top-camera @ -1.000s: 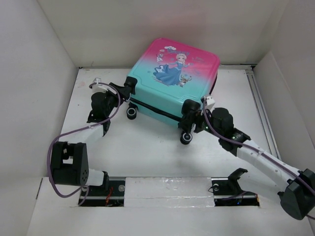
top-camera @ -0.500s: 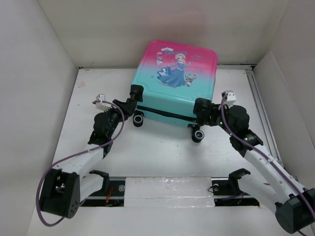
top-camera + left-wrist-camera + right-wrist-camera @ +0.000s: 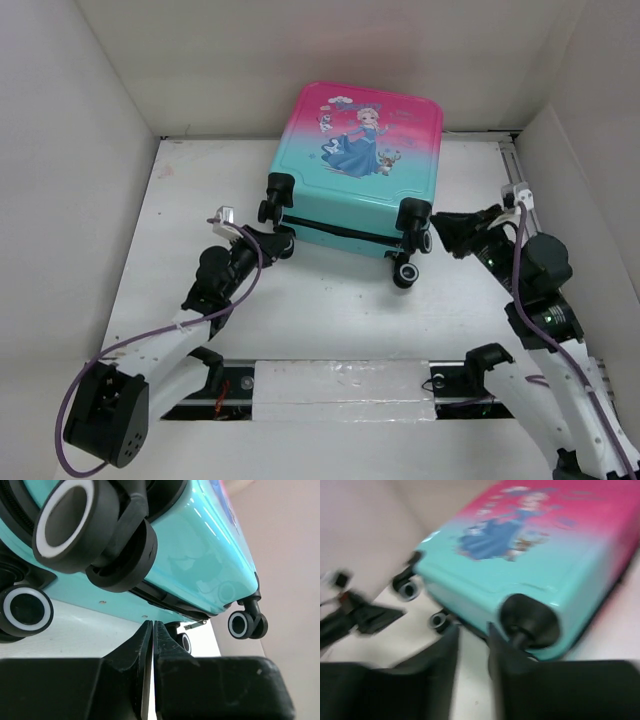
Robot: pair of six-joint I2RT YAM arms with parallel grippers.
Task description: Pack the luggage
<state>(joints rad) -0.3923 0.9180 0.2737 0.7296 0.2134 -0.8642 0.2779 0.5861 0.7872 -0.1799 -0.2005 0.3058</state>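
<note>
Top view: the small pink-to-teal hard-shell suitcase point(image 3: 355, 150) with a cartoon princess lies face up at twelve o'clock on the white table point(image 3: 330, 300), wheels toward six. The left gripper point(image 3: 272, 238) sits at its seven o'clock corner and the right gripper point(image 3: 447, 235) at four.

Left wrist view: the fingers point(image 3: 125, 655) are pressed together and empty, under a black-and-white wheel point(image 3: 65, 517).

Right wrist view, blurred: the fingers point(image 3: 442, 662) are narrowly apart and empty.

The glossy shell looks stiff, slippery and probably light. The wheel housings or zipper seam offer the surest hold.

Lab test bay (white walls point(image 3: 200, 60), bolted-down robot arms point(image 3: 170, 345))
</note>
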